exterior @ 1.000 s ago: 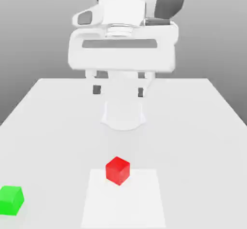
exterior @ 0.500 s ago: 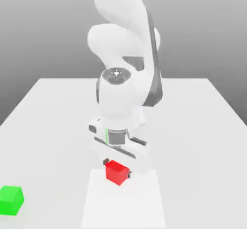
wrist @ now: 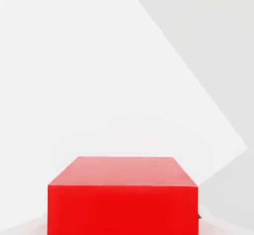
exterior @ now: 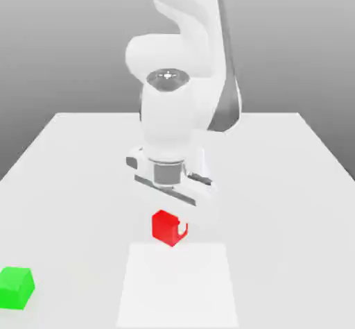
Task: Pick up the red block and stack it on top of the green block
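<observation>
Green block (exterior: 15,288): one, resting on the surface (exterior: 277,203) near its edge at the exterior view's left, well apart from all else; top face bare, nothing stacked on it. Chief hazard here: a release made off-centre would leave the upper block overhanging and apt to topple, and an approach made too low could knock this one askew (its place close to the picture's border makes its far side hard to judge). Red block (exterior: 165,228): one, near the middle, held in the end effector (exterior: 170,229), which is closed on it; it appears lifted clear of the surface, just beyond the white sheet. Likely fault: a grip too shallow or uneven, letting the block slip or turn during a quick sideways carry. Its faces also look turned relative to the green block's; left uncorrected, that would give a crooked stack with less contact. White sheet (exterior: 178,286): one, flat, at the centre and reaching slightly to the exterior view's right of the red block; a drop now would probably land the block on or beside it, tumbled.
</observation>
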